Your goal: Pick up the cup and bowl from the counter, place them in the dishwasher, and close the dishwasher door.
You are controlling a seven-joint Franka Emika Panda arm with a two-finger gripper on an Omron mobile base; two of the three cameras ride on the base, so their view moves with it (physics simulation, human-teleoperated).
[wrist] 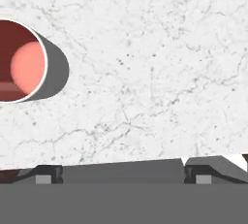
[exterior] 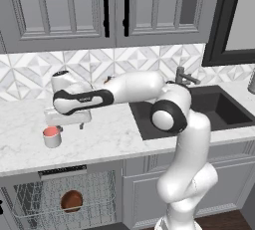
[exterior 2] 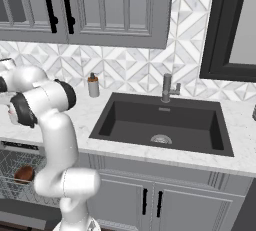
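Low at the bottom left of the left base view, the bowl point(exterior: 71, 200) sits in the wire rack of the open dishwasher point(exterior: 94, 194). Above it, at the left of the frame, the cup point(exterior: 52, 137) stands upright on the white marble counter point(exterior: 114, 134). The pincer point(exterior: 70, 126) hangs just beside and above the cup, jaws spread wide, gripping nothing.

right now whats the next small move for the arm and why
Probably shift the end effector sideways until it is centred over the cup, then lower it. The bowl already sits in the dishwasher rack, the cup stands on the counter, and in the hand view it lies off to one edge, with the jaws open.
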